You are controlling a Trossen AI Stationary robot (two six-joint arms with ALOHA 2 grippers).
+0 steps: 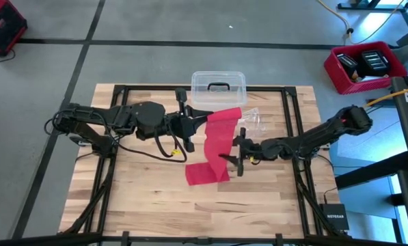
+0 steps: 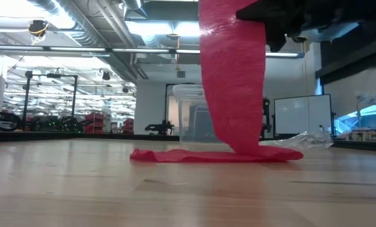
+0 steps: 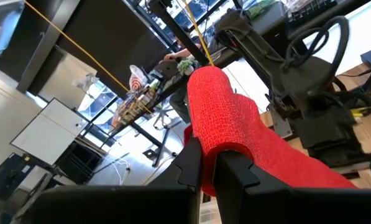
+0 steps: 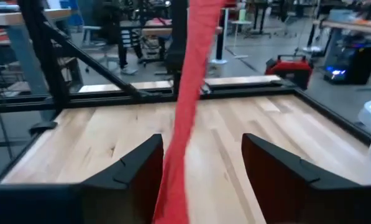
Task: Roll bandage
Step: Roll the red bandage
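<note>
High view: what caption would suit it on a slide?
Left end effector lifts one end of the red bandage while the open right end effector waits beside it.

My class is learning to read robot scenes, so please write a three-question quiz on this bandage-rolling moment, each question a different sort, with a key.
1. True or false: the left gripper is shut on the bandage.
2. The right gripper is: A) open, the band hanging between its fingers; B) shut on the clear box; C) resting on the table.
3. Fill in: the band's lower end lies folded on the wooden ____.

Key: 1 true. 2 A. 3 table.
</note>
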